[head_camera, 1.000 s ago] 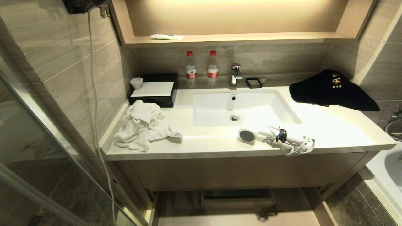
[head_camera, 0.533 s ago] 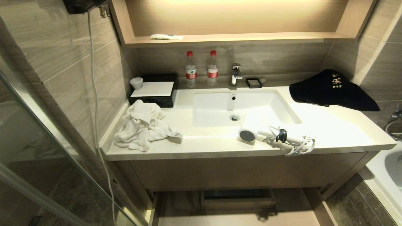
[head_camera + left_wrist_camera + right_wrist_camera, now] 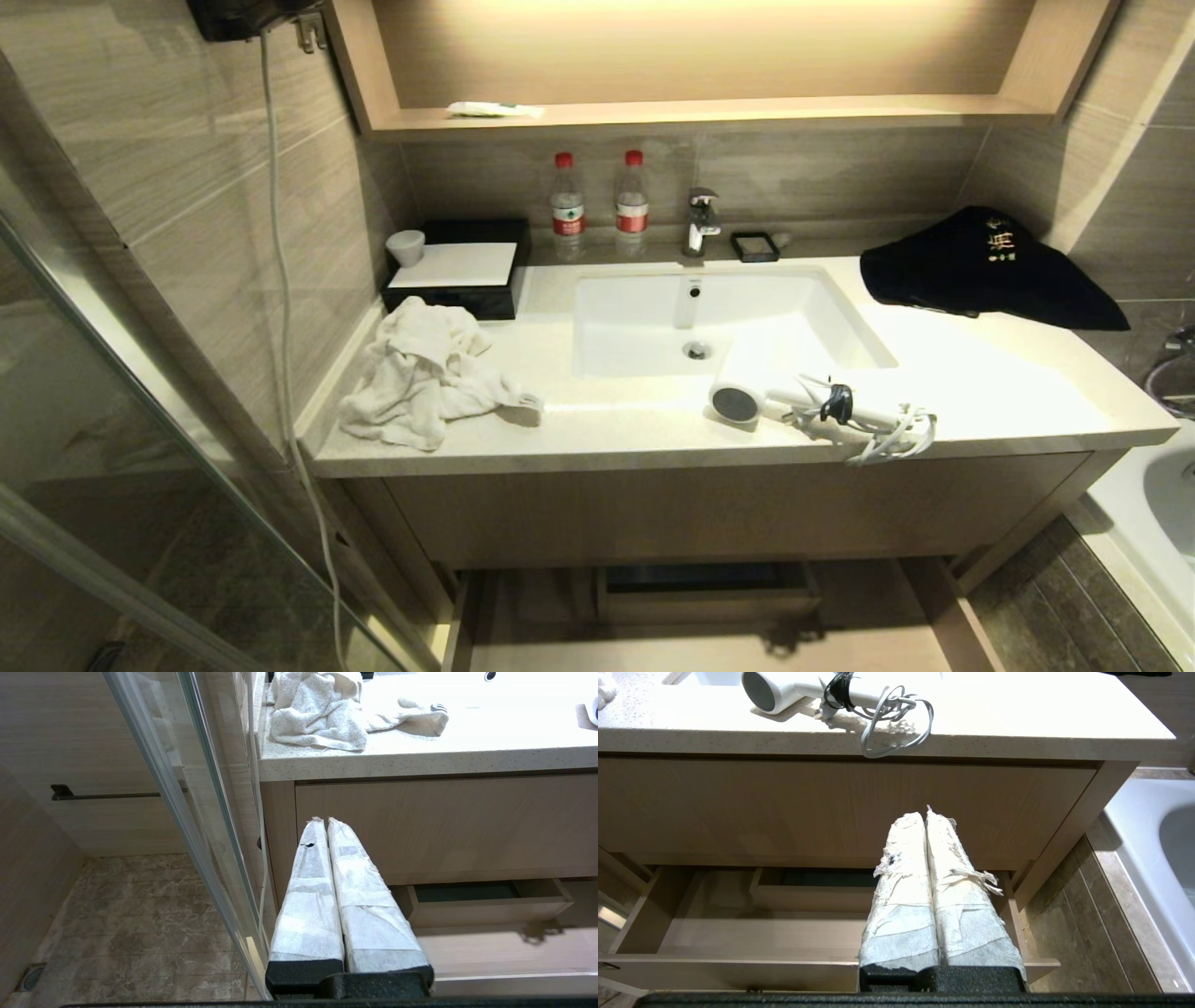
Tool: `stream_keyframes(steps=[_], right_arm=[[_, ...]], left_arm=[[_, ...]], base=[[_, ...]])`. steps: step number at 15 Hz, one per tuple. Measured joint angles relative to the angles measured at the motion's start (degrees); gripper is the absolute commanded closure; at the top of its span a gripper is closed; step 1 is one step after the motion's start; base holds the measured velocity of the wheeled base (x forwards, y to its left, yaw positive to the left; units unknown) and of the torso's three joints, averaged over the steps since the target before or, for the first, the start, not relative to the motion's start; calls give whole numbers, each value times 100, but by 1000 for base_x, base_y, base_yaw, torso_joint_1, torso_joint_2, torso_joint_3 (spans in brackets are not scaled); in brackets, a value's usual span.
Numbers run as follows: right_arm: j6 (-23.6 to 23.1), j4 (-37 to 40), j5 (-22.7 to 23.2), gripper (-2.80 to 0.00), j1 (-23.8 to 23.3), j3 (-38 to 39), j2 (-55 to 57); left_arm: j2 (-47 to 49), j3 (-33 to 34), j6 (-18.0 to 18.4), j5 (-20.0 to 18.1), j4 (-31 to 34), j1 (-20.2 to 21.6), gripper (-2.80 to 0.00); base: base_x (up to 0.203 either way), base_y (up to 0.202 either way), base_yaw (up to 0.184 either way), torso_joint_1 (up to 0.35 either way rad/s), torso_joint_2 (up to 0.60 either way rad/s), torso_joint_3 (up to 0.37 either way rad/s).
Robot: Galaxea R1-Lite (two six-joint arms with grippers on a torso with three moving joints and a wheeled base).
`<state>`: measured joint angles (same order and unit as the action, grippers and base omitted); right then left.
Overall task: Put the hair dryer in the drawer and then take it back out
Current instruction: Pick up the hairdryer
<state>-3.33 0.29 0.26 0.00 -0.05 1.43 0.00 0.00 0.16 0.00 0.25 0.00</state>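
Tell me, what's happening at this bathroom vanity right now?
Nothing is being handled at this moment. The hair dryer lies on the countertop in front of the sink, its bundled cord partly over the counter's front edge. Below, the drawer is pulled open with nothing visible inside. Both arms hang low in front of the cabinet: the left gripper and right gripper are shut on nothing, away from the dryer.
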Motion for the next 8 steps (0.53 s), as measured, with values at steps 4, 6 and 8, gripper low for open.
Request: stream_keyframes(steps=[4, 6, 8], right_arm=[[-24, 6, -1, 0, 0, -5, 0], [-42, 1, 3, 0, 0, -2, 0], [-28, 0, -8, 0, 0, -2, 0]], left_arm=[[0, 0, 2, 0, 0, 0, 0], [0, 0, 0, 0, 2, 0, 0], [0, 0, 2, -1, 2, 0, 0]], base=[[0, 0, 0, 177, -4, 160], [0, 0, 0, 283, -42, 231], [0, 0, 0, 166, -23, 128]])
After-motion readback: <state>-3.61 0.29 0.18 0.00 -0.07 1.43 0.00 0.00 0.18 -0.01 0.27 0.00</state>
